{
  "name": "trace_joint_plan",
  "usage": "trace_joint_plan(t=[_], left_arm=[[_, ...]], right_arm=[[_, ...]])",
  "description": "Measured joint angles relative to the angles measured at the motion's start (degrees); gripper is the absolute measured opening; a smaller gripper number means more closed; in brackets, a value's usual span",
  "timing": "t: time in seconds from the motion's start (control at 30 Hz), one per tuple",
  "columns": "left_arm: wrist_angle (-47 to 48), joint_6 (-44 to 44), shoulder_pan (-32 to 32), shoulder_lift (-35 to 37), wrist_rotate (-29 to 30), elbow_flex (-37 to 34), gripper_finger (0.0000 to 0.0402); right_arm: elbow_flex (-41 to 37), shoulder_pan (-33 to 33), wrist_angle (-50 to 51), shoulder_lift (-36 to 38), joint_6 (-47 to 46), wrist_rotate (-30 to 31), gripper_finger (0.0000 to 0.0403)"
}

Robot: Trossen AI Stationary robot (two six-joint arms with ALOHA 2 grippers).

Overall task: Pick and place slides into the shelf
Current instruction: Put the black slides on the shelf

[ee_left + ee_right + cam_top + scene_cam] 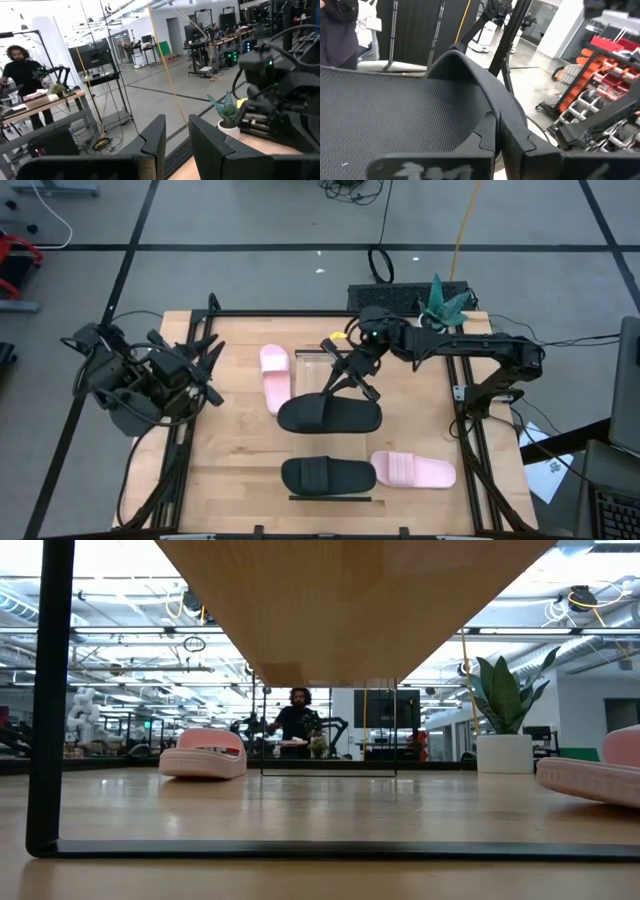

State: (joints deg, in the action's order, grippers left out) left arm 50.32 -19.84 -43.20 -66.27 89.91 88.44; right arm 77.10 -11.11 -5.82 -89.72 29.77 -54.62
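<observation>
The black rubber slide sandal with the wide strap [330, 415] is held up above the middle of the pale wood tabletop [240, 450], and the right gripper [345, 380] is on it: its two dark fingers [507, 125] are pressed together on the sandal's edge, with the textured black footbed filling the right wrist view [395, 115]. From that grip outward, the right arm [470, 350] stretches in from three o'clock. Beneath the black sandals lies the shelf [312, 365], a small pale rack running down the middle of the tabletop, and one light pink rubber slide [274, 377] lies beside it at about eleven o'clock from the held sandal, seemingly not on the rack. A second black slide [327, 475] rests at six o'clock, with the other light pink slide [414, 470] touching its toe end toward five o'clock. The left gripper [205, 365] waits at nine o'clock by the tabletop's edge, its fingers [152, 140] spread with a clear gap and holding nothing. I judge the step in hand to be the pick of the first black sandal; it is off the tabletop. The next move would call for lowering it onto the shelf, squared to the narrow rack.
</observation>
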Motion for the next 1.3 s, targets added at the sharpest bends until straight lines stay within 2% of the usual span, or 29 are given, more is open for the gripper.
trace_joint_plan(t=[0.23, 0.4, 0.6, 0.77, 1.17, 1.3], left_arm=[[0.6, -0.6, 0.0, 0.0, -1.4, 0.0, 0.0088], [0.7, -1.2, 0.0, 0.0, -1.4, 0.0, 0.0088], [1.1, -1.1, 0.0, 0.0, -2.6, 0.0, 0.0088], [3.2, -1.9, 0.0, 0.0, -3.1, 0.0, 0.0088], [4.4, -3.3, 0.0, 0.0, -4.7, 0.0, 0.0088], [4.4, -3.3, 0.0, 0.0, -5.0, 0.0, 0.0088]], right_arm=[[0.0, 0.0, -0.1, -3.2, 0.2, -2.2, 0.0000], [0.0, 0.0, 0.0, -4.7, 3.2, 0.8, 0.0000], [0.0, 0.8, 2.0, -5.9, 7.2, 1.4, 0.0000], [0.0, 4.0, 7.3, -5.9, 16.8, 6.8, 0.0000], [-0.5, 5.2, 10.0, -5.9, 25.1, 6.4, 0.0000], [-2.5, 5.2, 7.9, -5.9, 24.7, 3.5, 0.0000]])
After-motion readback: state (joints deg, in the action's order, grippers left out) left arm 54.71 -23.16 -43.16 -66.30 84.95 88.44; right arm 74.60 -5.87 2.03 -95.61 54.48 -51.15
